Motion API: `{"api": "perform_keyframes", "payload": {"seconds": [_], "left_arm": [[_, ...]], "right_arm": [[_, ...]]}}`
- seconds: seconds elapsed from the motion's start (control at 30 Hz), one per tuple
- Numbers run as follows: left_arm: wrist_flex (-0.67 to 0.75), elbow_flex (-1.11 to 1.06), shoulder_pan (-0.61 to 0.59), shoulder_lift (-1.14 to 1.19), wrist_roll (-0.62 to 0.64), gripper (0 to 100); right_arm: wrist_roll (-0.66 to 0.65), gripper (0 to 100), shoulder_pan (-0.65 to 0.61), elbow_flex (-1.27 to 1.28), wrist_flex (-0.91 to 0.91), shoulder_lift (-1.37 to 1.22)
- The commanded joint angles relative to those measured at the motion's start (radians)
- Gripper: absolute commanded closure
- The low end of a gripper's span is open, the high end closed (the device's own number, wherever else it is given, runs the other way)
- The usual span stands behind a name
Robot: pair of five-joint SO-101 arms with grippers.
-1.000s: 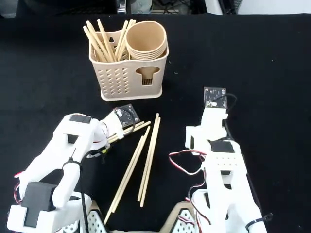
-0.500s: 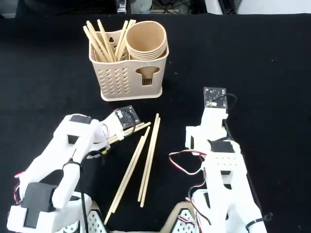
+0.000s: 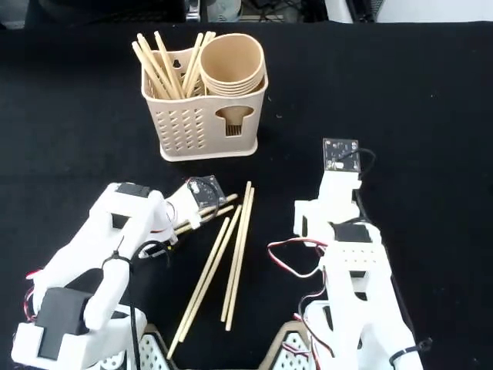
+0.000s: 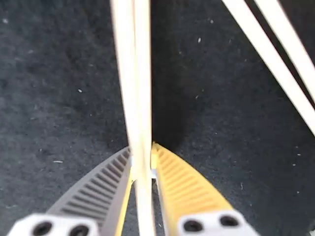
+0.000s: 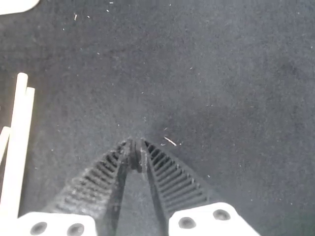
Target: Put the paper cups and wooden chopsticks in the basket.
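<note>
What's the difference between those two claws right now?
The left gripper is shut on a pair of chopsticks; the right gripper is shut on nothing. The left gripper angles toward the loose chopsticks mid-table; the right gripper points over bare black cloth. Both have ribbed fingers.

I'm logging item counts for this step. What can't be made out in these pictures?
High view: number of paper cups; the basket wall hides their bodies.
High view: fingertips of the left gripper, covered by its own wrist.
Left wrist view: held chopsticks' far ends, cut off by the edge.
Right wrist view: loose chopsticks, cut off at the edge.
</note>
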State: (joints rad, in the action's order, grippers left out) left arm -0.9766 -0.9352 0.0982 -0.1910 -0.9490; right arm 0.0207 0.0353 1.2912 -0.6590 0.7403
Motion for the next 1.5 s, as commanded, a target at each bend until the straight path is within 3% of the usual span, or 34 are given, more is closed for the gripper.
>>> {"api": "perform_keyframes", "payload": {"seconds": [0.0, 0.43, 0.97, 1.1, 1.47], "left_arm": [[-0.009, -0.021, 0.007, -0.006, 0.008, 97], [-0.009, -0.027, 0.007, -0.038, 0.040, 97], [-0.164, -0.131, 0.007, -0.565, 0.054, 97], [-0.157, -0.131, 0.010, -0.664, 0.132, 97], [-0.160, -0.193, 0.174, -1.008, 0.267, 97]], "right_arm": [[0.002, 98.4, 0.005, -0.005, 0.017, 0.030], [0.002, 98.4, 0.005, -0.005, 0.018, 0.028], [0.002, 98.4, 0.005, -0.005, 0.018, 0.028], [0.002, 98.4, 0.005, -0.005, 0.018, 0.028], [0.002, 98.4, 0.005, -0.005, 0.020, 0.028]]}}
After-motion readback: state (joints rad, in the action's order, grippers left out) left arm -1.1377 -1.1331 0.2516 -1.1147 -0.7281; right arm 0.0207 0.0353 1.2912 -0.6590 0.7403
